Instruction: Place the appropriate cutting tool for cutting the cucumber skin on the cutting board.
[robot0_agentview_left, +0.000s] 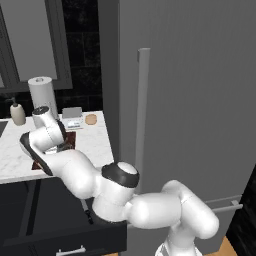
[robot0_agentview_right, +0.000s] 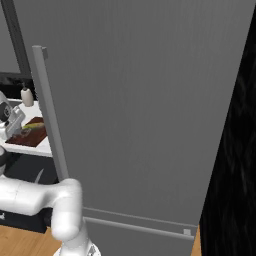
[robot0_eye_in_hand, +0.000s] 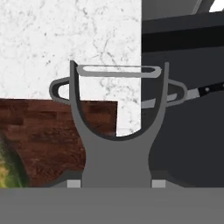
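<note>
In the hand view my gripper (robot0_eye_in_hand: 116, 184) is shut on the handle of the cutting tool (robot0_eye_in_hand: 116, 144), a light-grey peeler whose forked head points away from the camera. It hangs over the near corner of the dark reddish-brown cutting board (robot0_eye_in_hand: 52, 131), by the edge of the marble counter (robot0_eye_in_hand: 43, 43). A bit of the yellow-green cucumber (robot0_eye_in_hand: 6, 168) shows at the lower left, lying on the board. From the right base, the hand (robot0_agentview_right: 14, 124) hovers over the cutting board (robot0_agentview_right: 31, 137) next to the cucumber (robot0_agentview_right: 32, 127). The forearm covers most of the cutting board (robot0_agentview_left: 70, 138) in the left base view.
A dark-handled knife (robot0_eye_in_hand: 210, 89) lies in the open dark drawer (robot0_agentview_left: 60, 222) under the counter edge. At the back of the counter stand a paper towel roll (robot0_agentview_left: 42, 90), a soap bottle (robot0_agentview_left: 18, 114), a small box (robot0_agentview_left: 73, 118) and a round brown item (robot0_agentview_left: 90, 119). The tall grey fridge (robot0_agentview_left: 190, 100) borders the counter's right.
</note>
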